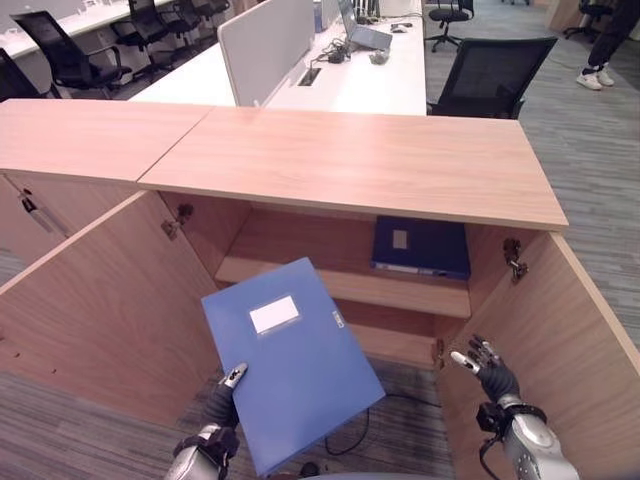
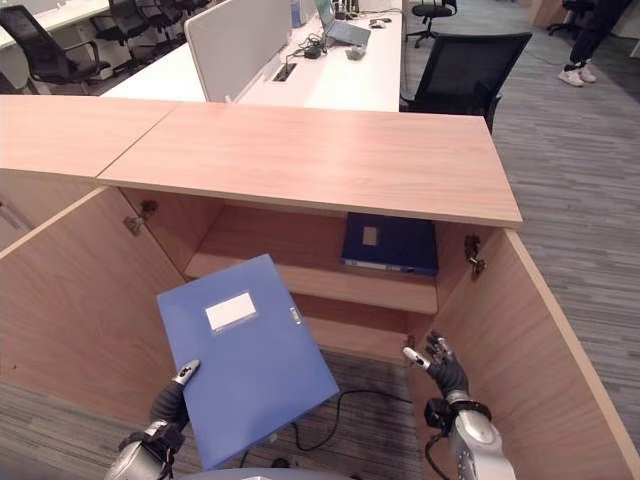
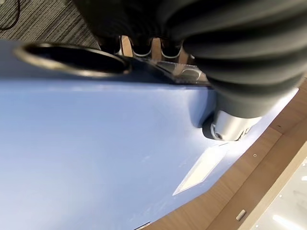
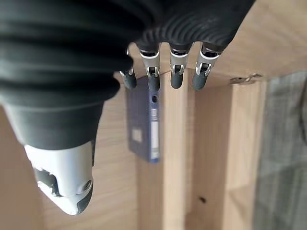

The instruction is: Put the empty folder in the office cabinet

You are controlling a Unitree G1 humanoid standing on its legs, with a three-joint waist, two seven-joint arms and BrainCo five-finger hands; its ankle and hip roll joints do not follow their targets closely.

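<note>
Left hand (image 1: 222,405) low, thumb and fingers clamped; right hand (image 1: 487,368) raised, fingers relaxed, holding nothing

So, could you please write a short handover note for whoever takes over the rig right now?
Left hand: shut on the blue folder, thumb on its cover, holding it tilted in front of the open cabinet.
Right hand: open, holding nothing, beside the right door.
Both doors are open. A darker blue folder already lies flat on the upper shelf, right side; the space left of it looks free.
Done: folder picked up and brought to the opening.
Left: put it inside on a shelf and let go.
</note>
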